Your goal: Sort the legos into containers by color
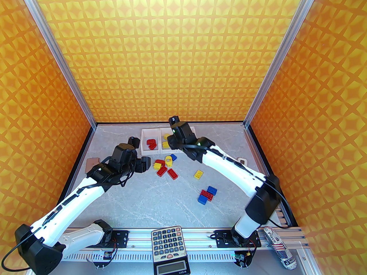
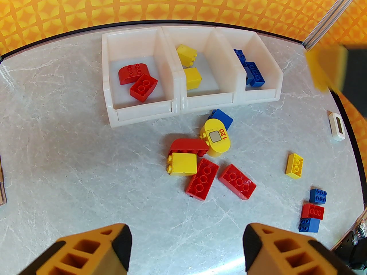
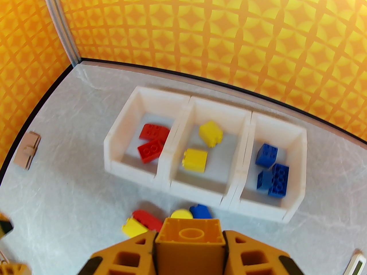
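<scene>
Right end effector [image 3: 189,248] clamped on yellow lego [image 3: 189,233] by the containers [image 3: 197,189]. Left end effector [image 2: 186,248] apart, empty, near loose legos [image 2: 203,179] on table [image 2: 71,168]. Calculator [image 1: 167,241] and white device [image 2: 337,126] lie well aside.

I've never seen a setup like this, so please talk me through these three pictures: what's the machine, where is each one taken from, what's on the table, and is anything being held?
These are two white robot arms bolted at the near edge of a table, each ending in a two-finger gripper. One picture looks down from above and behind them; the other two come from cameras on the wrists. On it stand three joined white bins: red bricks in the left one, yellow bricks in the middle, blue bricks in the right. More loose bricks lie in front of them. The right gripper is shut on a yellow brick. The left gripper is open and holds nothing.
</scene>
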Tool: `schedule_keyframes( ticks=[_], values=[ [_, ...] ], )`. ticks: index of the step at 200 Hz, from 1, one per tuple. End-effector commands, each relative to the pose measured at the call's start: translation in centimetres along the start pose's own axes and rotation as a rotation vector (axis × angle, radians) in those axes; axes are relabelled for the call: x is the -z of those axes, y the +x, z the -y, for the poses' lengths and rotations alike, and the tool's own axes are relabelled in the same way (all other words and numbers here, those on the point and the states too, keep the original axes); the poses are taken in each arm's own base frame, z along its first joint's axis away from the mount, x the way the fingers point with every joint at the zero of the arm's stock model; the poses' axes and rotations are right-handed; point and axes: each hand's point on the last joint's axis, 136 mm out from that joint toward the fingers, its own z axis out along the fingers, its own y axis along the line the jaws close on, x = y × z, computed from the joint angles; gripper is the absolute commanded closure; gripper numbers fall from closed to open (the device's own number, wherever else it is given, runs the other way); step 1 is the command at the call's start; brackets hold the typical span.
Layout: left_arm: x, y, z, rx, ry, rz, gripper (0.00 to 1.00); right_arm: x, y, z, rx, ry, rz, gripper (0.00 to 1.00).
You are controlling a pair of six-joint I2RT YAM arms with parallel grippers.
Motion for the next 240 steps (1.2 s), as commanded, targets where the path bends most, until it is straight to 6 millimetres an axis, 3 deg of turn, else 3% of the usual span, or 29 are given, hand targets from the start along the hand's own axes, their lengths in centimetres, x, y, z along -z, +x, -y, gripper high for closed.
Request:
schedule_keyframes(
  ticks=[1, 68, 126, 142, 157, 190, 204, 240],
  values=[
    [1.3, 0.3, 0.4, -0.034, 0.020, 0.001, 0.31, -2.0, -0.5, 0.8, 0.017, -0.008, -0.024, 0.71],
    [2.2, 0.8, 0.6, -0.058, 0.031, -0.003, 0.31, -8.8, -0.6, 1.8, 0.019, -0.032, -0.100, 0.70],
    [1.7, 1.6, 1.3, -0.087, 0.037, -0.049, 0.30, -14.5, 1.7, 2.2, 0.014, -0.011, -0.179, 0.67],
    [1.7, 1.7, 1.5, -0.087, 0.042, -0.046, 0.30, -15.7, 2.4, 2.5, 0.010, -0.007, -0.202, 0.63],
    [1.7, 1.7, 1.5, -0.088, 0.043, -0.045, 0.30, -16.5, 2.9, 2.8, 0.004, -0.004, -0.215, 0.51],
    [1.6, 1.8, 1.5, -0.094, 0.044, -0.050, 0.27, -16.9, 3.5, 3.5, 0.013, 0.008, -0.247, 0.38],
    [1.4, 2.0, 1.4, -0.095, 0.040, -0.054, 0.27, -16.0, 2.5, 3.5, 0.016, 0.006, -0.226, 0.37],
    [0.7, 2.1, 1.5, -0.086, 0.041, -0.057, 0.26, -13.3, 2.5, 3.7, 0.015, -0.009, -0.209, 0.37]
  ],
)
